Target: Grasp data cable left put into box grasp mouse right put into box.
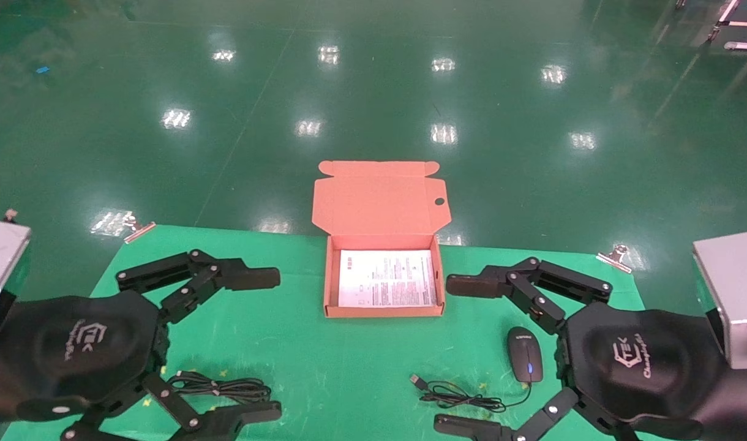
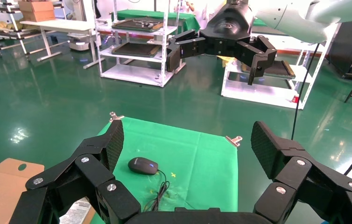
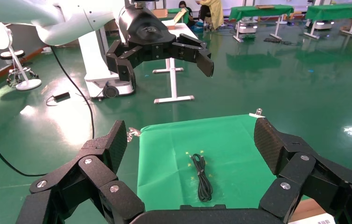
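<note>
The salmon-orange box [image 1: 382, 312] stands open at the middle of the green table, its lid up and a white leaflet [image 1: 387, 278] inside. The data cable [image 1: 220, 387], a black tied bundle, lies at the front left, also seen in the right wrist view [image 3: 202, 179]. My left gripper [image 1: 279, 345] hangs open above it, empty. The black mouse [image 1: 525, 361] with a blue light lies at the front right, its cord [image 1: 459, 398] trailing left. Above it my right gripper [image 1: 442, 354] hangs open and empty. The left wrist view shows the mouse [image 2: 143, 165] beyond the left gripper [image 2: 188, 140].
A green cloth [image 1: 349, 367] covers the table, held by metal clips [image 1: 615, 256] at the far corners. Beyond the far edge is shiny green floor. Silver arm housings [image 1: 731, 294] flank the table at both sides.
</note>
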Robot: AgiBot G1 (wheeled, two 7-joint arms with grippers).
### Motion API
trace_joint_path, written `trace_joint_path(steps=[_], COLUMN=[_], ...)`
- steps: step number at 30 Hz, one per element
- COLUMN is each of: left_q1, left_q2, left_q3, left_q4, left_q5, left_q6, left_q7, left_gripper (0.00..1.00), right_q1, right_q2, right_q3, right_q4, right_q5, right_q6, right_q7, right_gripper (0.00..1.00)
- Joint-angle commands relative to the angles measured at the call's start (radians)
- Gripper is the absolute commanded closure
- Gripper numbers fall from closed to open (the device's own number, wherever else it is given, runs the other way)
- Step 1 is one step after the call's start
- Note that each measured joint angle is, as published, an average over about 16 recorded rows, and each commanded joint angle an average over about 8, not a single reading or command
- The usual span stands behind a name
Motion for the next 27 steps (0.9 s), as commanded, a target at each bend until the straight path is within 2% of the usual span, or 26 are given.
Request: trace_joint_path(steps=[1,10,14,27], left_q1=[0.000,-0.002,-0.021,-0.243], left_q2=[0.000,0.002,0.013,0.074], left_q3=[0.000,0.002,0.018,0.187], left_q4=[0.000,0.000,0.000,0.013], left_q5=[0.000,0.003,0.040,0.432], left_q6=[0.000,-0.003,-0.010,0.031], left_q7=[0.000,0.000,0.001,-0.022], left_gripper=[0.00,0.00,0.00,0.00], right_q1=[0.000,0.001,0.024,0.315], right_q2=[0.000,0.000,0.002,-0.056], right_q3=[0.000,0.001,-0.006,-0.163], right_q4=[0.000,0.000,0.008,0.053], right_q5=[0.000,-0.001,-0.039,-0.485], right_q6=[0.000,0.001,0.007,-0.050], right_q7=[0.000,-0.001,-0.013,-0.138], right_gripper=[0.00,0.00,0.00,0.00])
